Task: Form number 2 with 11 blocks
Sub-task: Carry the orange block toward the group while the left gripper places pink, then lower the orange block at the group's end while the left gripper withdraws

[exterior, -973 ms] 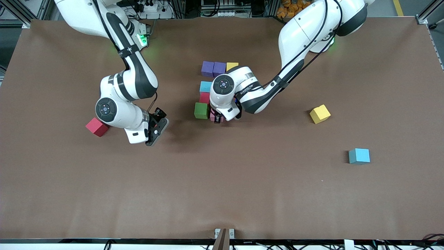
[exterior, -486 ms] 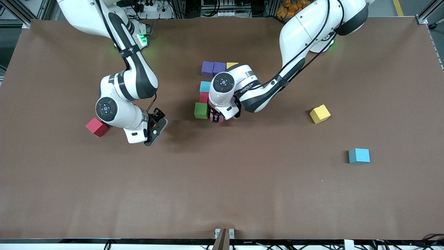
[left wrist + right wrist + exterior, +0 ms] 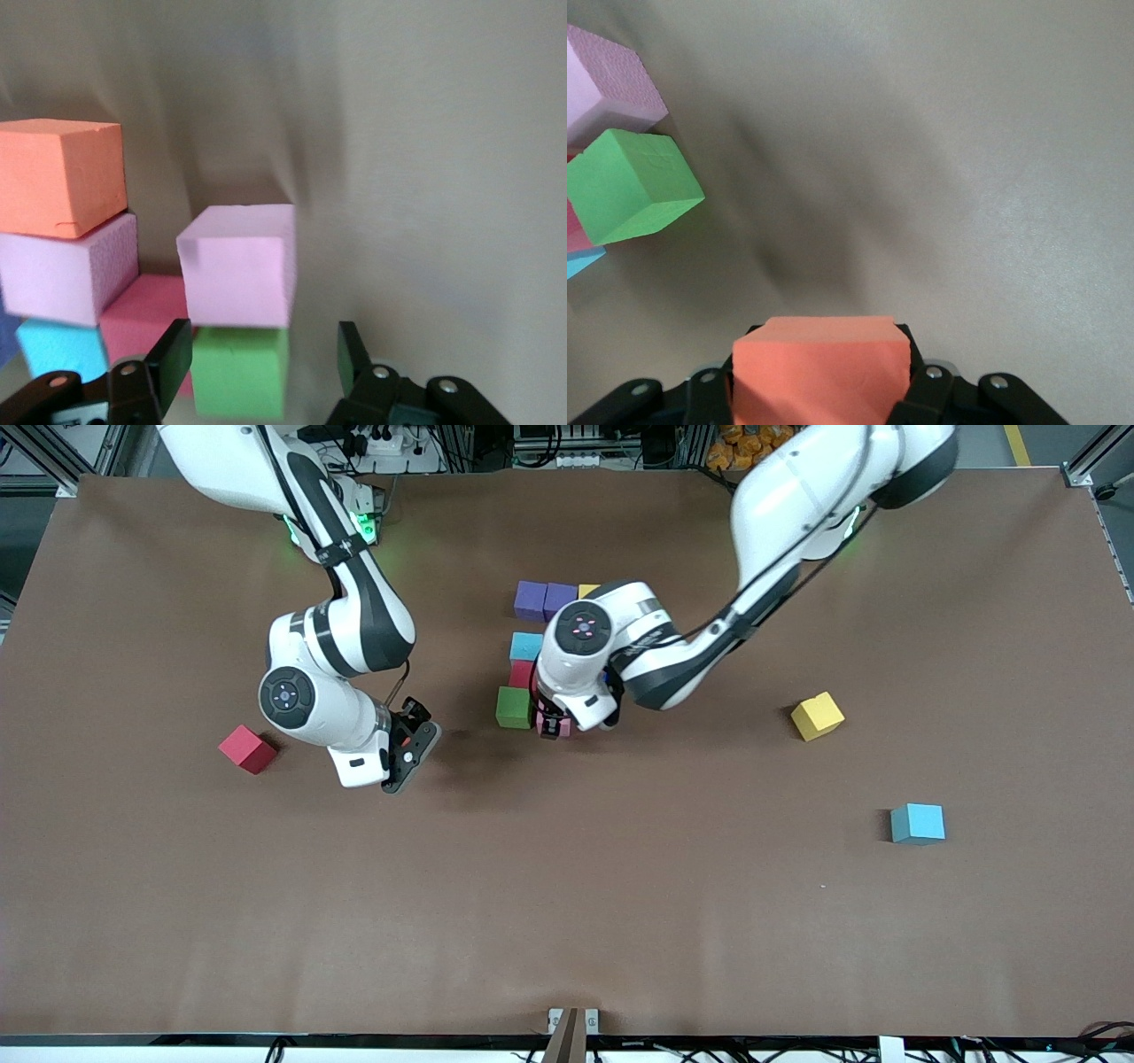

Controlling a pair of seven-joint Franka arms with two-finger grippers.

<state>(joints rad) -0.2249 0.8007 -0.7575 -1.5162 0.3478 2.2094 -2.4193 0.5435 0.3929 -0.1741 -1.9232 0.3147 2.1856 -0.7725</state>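
Light, squashy foam, best pinched gently across two flat opposite faces: orange block [image 3: 822, 367] clamped in right gripper [image 3: 824, 390] over bare table [image 3: 620, 886] beside green block [image 3: 513, 708]; left gripper [image 3: 266, 359] spread apart, low over pink block [image 3: 239, 264] of the number 2 [image 3: 540, 655].

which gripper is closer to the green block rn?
Left. The left gripper stands open over the pink block right beside the green block. The right gripper, holding an orange block, is farther off toward the right arm's end.
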